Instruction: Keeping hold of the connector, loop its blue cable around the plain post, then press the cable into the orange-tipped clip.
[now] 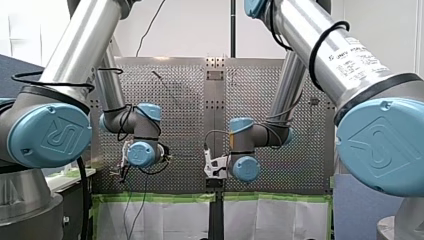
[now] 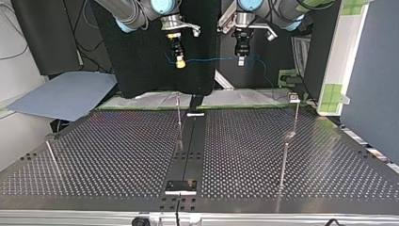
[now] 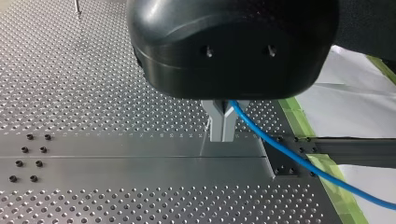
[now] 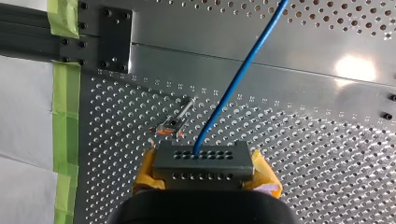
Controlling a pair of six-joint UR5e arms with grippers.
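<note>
My right gripper (image 4: 205, 173) clamps the connector (image 4: 204, 161), left gripper (image 3: 223, 127) pinches the blue cable (image 3: 289, 158); I fear tension toward the ten-o'clock clip (image 4: 169, 127) slips it

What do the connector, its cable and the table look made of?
Connector: dark grey, matte, rows of holes; metal or hard plastic, unclear. Blue cable: smooth, slightly glossy sheath, likely plastic or rubber. Table: bare brushed metal, probably aluminium, by its bright glare.

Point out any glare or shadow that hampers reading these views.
Right wrist view: a bright glare spot on the perforated table, clear of the blue cable and the connector. Top view: the cable is faint against the dark backdrop. Left wrist view: only a soft sheen on the table, none at my left gripper.
</note>
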